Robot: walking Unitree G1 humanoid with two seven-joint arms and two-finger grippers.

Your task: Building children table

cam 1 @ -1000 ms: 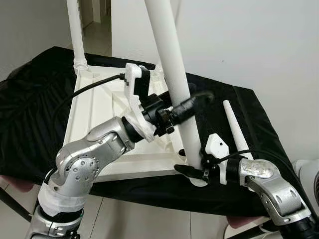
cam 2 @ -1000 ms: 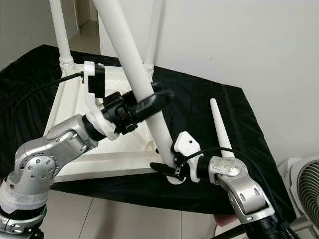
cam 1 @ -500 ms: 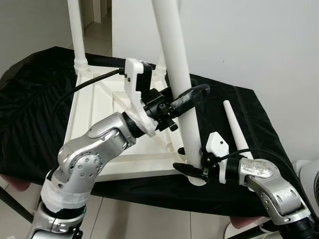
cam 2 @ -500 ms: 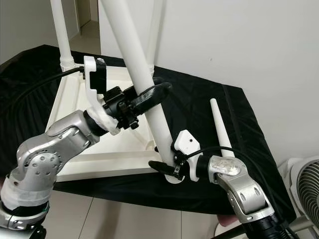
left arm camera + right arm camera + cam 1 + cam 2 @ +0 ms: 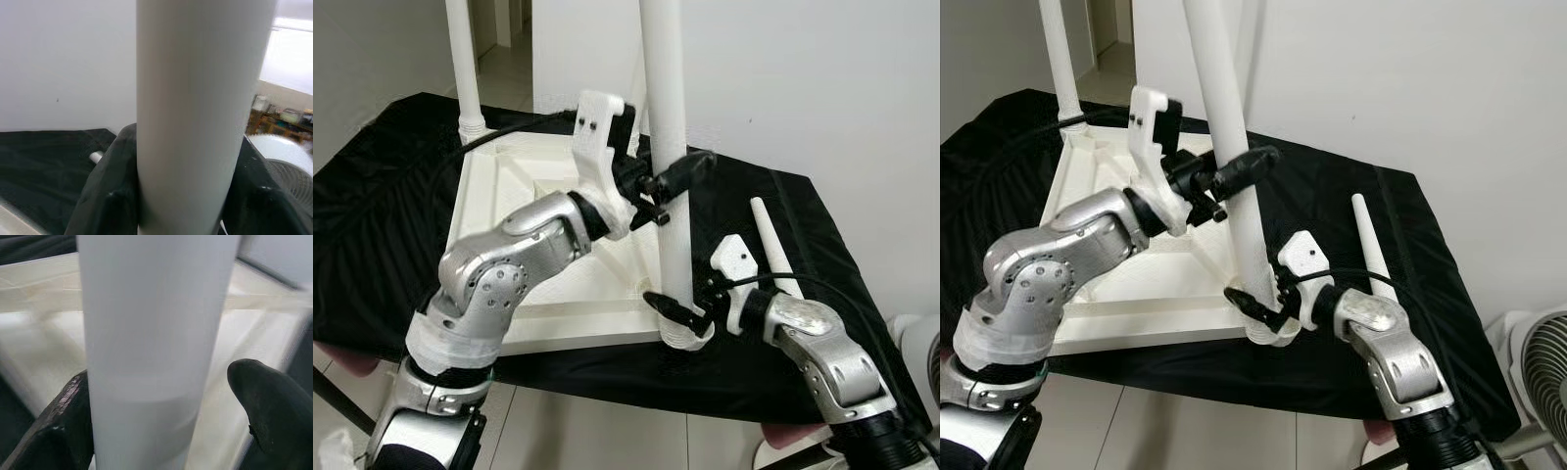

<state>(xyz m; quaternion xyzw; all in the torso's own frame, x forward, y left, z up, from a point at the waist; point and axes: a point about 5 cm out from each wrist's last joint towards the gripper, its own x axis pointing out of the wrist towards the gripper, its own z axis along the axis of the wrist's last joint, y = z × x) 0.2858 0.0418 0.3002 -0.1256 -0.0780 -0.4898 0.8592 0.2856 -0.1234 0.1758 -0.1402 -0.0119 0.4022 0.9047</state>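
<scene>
A white table top (image 5: 509,225) lies upside down on a black cloth (image 5: 372,196). At its near right corner stands a white leg (image 5: 666,117), almost upright, with its foot at the corner socket (image 5: 685,338). My left gripper (image 5: 677,179) is shut on this leg about halfway up, and in the left wrist view its fingers (image 5: 107,196) wrap around the leg (image 5: 195,122). My right gripper (image 5: 680,313) is open at the leg's base. One finger (image 5: 63,431) touches the leg (image 5: 151,333); the other finger (image 5: 274,401) stands apart from it.
Another white leg (image 5: 462,59) stands fixed at the table top's far left corner, and one more rises behind the held leg. A loose leg (image 5: 771,245) lies on the cloth to the right. A white fan (image 5: 1542,362) stands at the right, beyond the cloth's edge.
The held leg has swung from a tilt to nearly upright. My left gripper moved farther out with it. My right gripper stayed at the leg's base.
</scene>
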